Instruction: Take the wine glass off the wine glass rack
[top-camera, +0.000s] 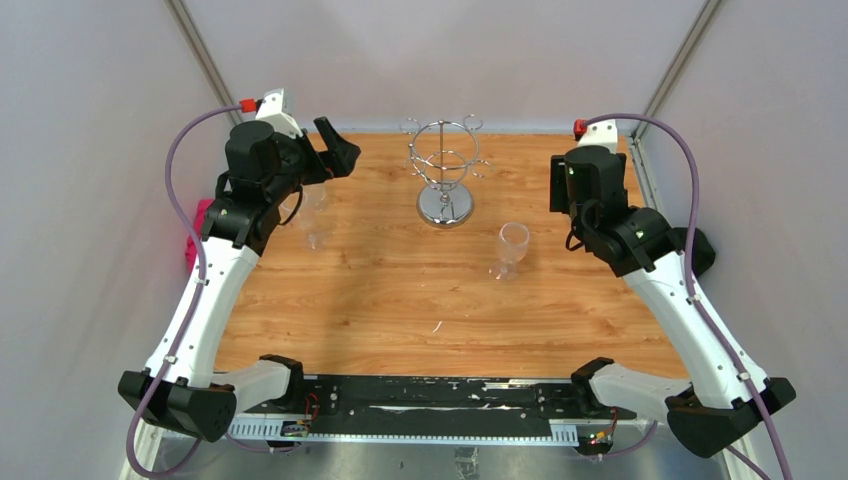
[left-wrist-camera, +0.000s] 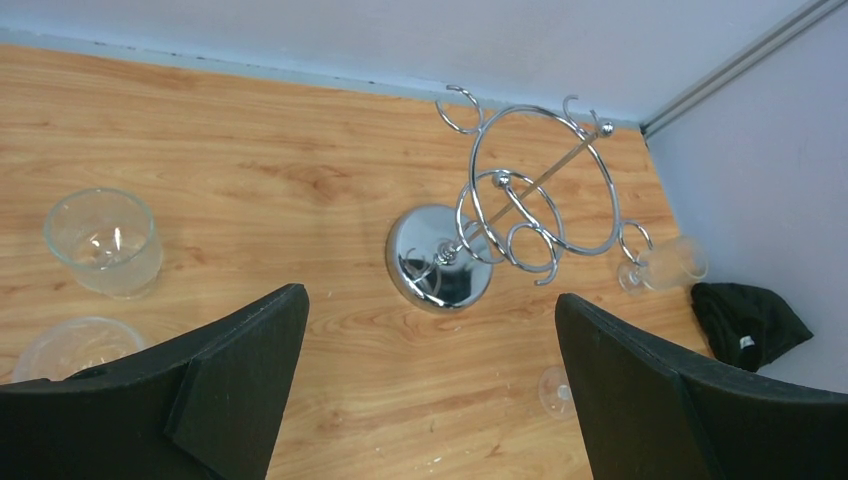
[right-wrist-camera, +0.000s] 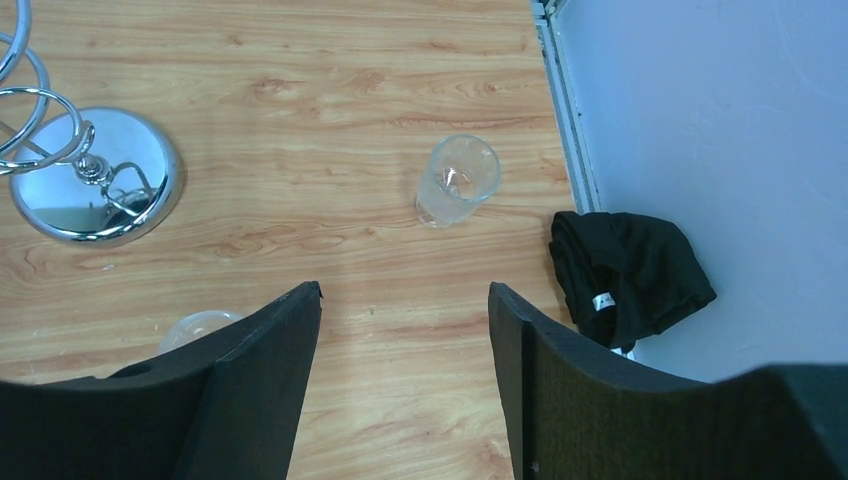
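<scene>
The chrome wine glass rack (top-camera: 445, 180) stands at the back middle of the wooden table, and no glass hangs on its hooks. It also shows in the left wrist view (left-wrist-camera: 520, 210), and its mirrored base in the right wrist view (right-wrist-camera: 100, 190). One clear wine glass (top-camera: 512, 248) stands upright to the rack's front right and shows in both wrist views (left-wrist-camera: 672, 264) (right-wrist-camera: 458, 180). A second wine glass (top-camera: 312, 215) stands under my left arm (left-wrist-camera: 105, 240). My left gripper (top-camera: 335, 155) (left-wrist-camera: 430, 295) is open and empty, above the table left of the rack. My right gripper (right-wrist-camera: 405, 288) is open and empty, right of the first glass.
A black cloth (top-camera: 700, 250) (right-wrist-camera: 630, 275) lies off the table's right edge. A pink object (top-camera: 195, 235) sits off the left edge. Grey walls close in on three sides. A clear glass rim (right-wrist-camera: 195, 325) shows partly behind my right gripper's left finger.
</scene>
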